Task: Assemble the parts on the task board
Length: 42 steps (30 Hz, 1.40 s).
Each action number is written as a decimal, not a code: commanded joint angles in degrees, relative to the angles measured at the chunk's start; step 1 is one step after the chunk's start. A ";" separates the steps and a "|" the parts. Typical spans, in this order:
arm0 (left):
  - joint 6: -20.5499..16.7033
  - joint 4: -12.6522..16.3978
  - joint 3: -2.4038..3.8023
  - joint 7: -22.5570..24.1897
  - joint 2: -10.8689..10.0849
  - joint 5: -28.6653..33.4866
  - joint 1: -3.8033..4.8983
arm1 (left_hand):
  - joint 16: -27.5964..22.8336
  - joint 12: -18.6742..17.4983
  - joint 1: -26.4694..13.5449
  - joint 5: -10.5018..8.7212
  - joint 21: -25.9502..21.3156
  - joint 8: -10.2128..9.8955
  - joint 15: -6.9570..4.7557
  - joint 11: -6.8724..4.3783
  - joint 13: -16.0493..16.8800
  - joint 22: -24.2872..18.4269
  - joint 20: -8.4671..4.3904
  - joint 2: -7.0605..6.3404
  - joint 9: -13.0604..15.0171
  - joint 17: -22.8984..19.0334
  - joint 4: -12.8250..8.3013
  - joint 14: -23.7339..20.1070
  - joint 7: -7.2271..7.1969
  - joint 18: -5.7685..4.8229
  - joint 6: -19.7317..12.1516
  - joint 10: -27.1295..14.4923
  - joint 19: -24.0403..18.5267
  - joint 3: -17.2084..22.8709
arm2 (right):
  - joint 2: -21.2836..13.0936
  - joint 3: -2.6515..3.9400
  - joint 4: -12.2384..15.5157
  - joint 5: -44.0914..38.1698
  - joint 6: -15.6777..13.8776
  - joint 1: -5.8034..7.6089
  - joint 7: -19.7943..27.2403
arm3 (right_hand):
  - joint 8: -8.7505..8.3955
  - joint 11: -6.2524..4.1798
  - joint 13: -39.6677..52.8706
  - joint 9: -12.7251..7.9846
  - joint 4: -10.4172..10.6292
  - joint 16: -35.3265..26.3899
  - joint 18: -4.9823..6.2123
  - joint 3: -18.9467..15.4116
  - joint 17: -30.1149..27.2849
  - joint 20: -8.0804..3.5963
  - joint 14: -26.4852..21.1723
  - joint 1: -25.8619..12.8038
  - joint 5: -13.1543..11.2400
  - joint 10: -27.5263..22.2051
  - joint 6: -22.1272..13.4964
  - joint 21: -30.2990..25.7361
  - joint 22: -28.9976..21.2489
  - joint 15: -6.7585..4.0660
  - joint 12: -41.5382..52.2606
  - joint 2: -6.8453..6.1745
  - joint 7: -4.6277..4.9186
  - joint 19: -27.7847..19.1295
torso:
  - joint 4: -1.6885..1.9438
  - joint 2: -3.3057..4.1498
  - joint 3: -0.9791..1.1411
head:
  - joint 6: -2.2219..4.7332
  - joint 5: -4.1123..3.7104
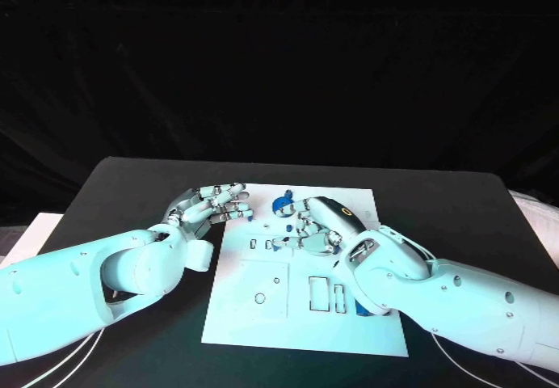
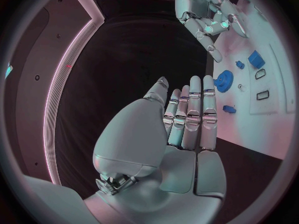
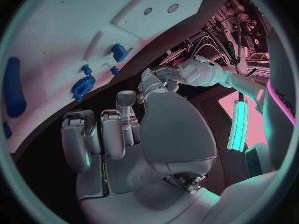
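Nearest the head camera is the right arm, coming in low across the task board (image 1: 250,323) and covering part of its right side. The right hand (image 1: 313,224) sits over the board's upper middle with fingers curled down; its wrist view shows them bent in with nothing visibly between them, so I'd call it clenched on nothing, and moving quickly. The blue gear (image 2: 224,79) lies on the board near the top edge, just beside those fingers, with a few smaller blue parts (image 2: 256,59) close by. A long blue piece (image 3: 14,87) lies apart from them. The left hand (image 1: 213,206) rests at the board's left edge, fingers straight and together, holding nothing, likely just parked out of the way.
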 commanded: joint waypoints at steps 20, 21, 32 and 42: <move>12.77 -5.18 0.16 -42.73 3.07 -42.53 3.77 | 80.90 45.29 -8.46 -1.16 65.60 5.50 -7.80 -7.04 40.17 66.74 -8.02 -0.72 5.65 71.06 5.92 22.03 -5.97 -6.48 4.93 8.26 23.09 -0.67 | -18.33 3.37 4.05 38.41 1.50 5.16 18.42 | 0.42 -0.48 -5.63 0.27 -0.93 -4.10 1.11 -0.83 0.01 0.11 2.73 3.72 4.15 -2.99 1.51 -2.64 7.19 -0.13 -5.61 3.76 -0.60 1.08 | -1.32 -3.49 0.90 | -1.31 1.32; 14.83 -6.11 0.14 -45.77 3.81 -44.00 4.86 | 80.90 46.57 -9.21 -1.26 66.59 5.97 -7.49 -7.19 41.41 68.13 -7.96 -0.82 6.15 71.06 6.76 22.03 -5.93 -6.61 4.53 7.75 23.35 -1.28 | -18.84 3.39 3.66 39.98 1.41 5.31 17.99 | 0.42 -0.49 -5.61 0.27 -0.94 -4.12 1.12 -0.88 0.00 0.10 2.73 3.69 4.15 -2.94 1.53 -2.65 7.19 -0.13 -5.55 3.75 -0.61 1.07 | -1.40 -3.66 0.99 | -1.38 1.51; 18.73 -10.62 0.05 -56.20 9.77 -59.31 8.28 | 80.90 58.07 -17.50 -5.73 70.47 12.14 -9.27 -9.25 52.93 73.83 -9.07 -0.31 10.89 71.06 10.25 22.03 -8.29 -7.50 7.30 12.19 24.63 -9.44 | -20.12 3.18 4.86 49.41 1.27 5.47 15.94 | 0.43 -0.57 -5.37 0.28 -1.16 -4.56 1.18 -1.02 -0.51 0.01 2.68 3.68 4.35 -2.24 1.73 -2.84 6.90 -0.23 -4.69 4.20 -0.68 0.94 | -1.79 -3.65 1.53 | -2.07 2.23; 22.57 -13.86 -0.46 -60.48 14.21 -61.13 8.99 | 80.90 61.68 -19.51 -5.73 71.96 15.60 -9.80 -9.88 56.79 76.18 -9.78 0.93 14.74 71.06 10.28 22.03 -8.99 -7.91 6.19 13.81 25.19 -13.71 | -19.59 2.89 5.04 50.68 1.29 4.84 14.86 | 0.40 -0.58 -5.86 0.26 -1.17 -4.76 1.25 -1.11 -0.78 0.00 2.65 3.58 4.37 -2.41 1.72 -3.01 6.60 -0.24 -5.25 4.27 -0.68 0.76 | -1.63 -3.62 1.50 | -2.37 2.07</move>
